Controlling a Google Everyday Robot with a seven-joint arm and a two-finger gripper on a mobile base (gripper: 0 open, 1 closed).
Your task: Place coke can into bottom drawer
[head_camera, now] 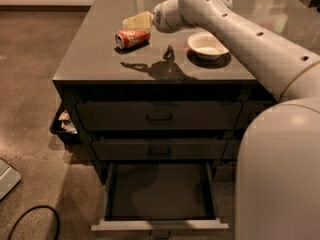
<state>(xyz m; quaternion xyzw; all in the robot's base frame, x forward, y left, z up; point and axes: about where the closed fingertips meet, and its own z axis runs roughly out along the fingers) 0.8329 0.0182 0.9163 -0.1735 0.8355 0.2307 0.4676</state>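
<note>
The coke can [133, 37] lies on its side on the dark cabinet top [95, 59], at the back left. My gripper [168, 53] hangs over the cabinet top, to the right of the can and a little nearer the front edge, apart from it. It casts a shadow on the top. The bottom drawer [159, 191] of the left column is pulled out, its dark inside showing nothing in it. The two drawers above it are shut.
A white bowl [206, 44] sits on the top, right of the gripper. A pale yellow finger of my gripper hangs near the can. A black bin [64, 126] stands left of the cabinet. A cable [30, 219] lies on the floor.
</note>
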